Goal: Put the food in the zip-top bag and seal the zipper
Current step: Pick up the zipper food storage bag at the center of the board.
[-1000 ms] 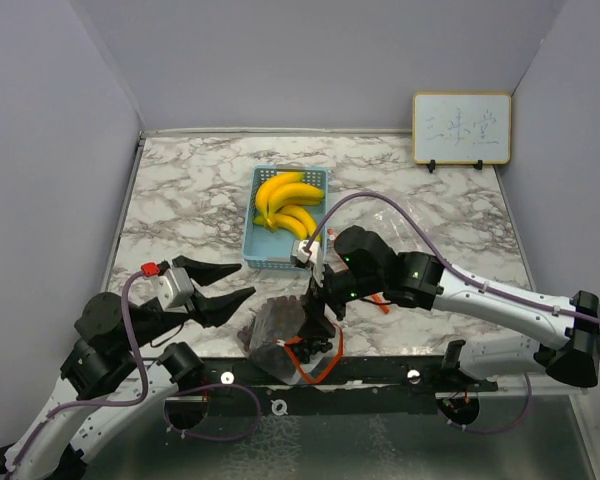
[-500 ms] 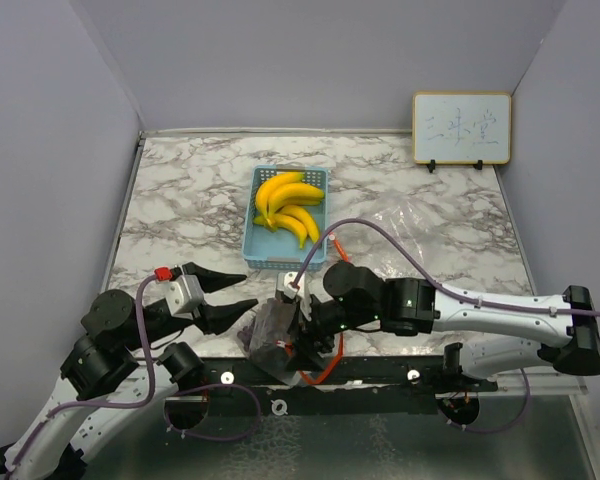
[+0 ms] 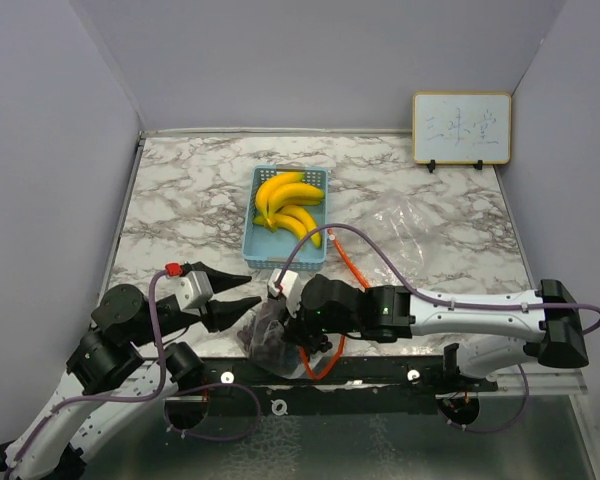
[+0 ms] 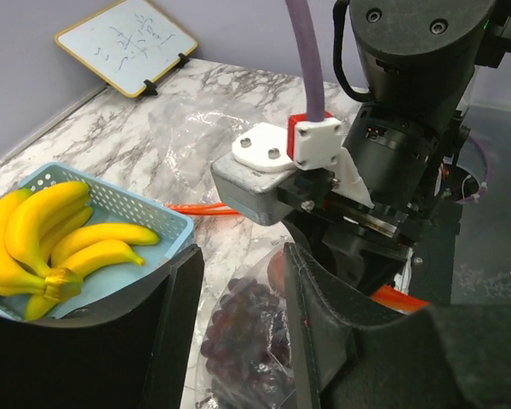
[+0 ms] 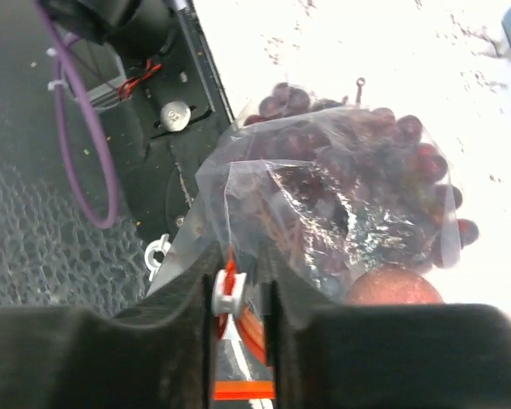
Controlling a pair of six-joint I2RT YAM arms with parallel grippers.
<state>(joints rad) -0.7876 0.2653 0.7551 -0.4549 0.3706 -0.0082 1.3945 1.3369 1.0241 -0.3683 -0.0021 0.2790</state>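
Right end effector (image 5: 240, 291) is pinched almost closed on the zip-top bag (image 5: 264, 183) zipper rim at the near bench (image 3: 180, 210) edge, probably to lift the mouth. Grape cluster (image 5: 366, 162) and red fruit (image 5: 393, 288) inside. Left end effector (image 3: 252, 290) partly open, empty, just left. Bananas (image 3: 288, 205) in far basket (image 3: 265, 255).

Right gripper (image 3: 288, 322) shifted left and toward the near edge, now pressed over the zip-top bag (image 3: 264, 342); left gripper (image 3: 253, 289) advanced toward the bag, jaws narrower; right arm (image 3: 450, 303) stretched flatter.
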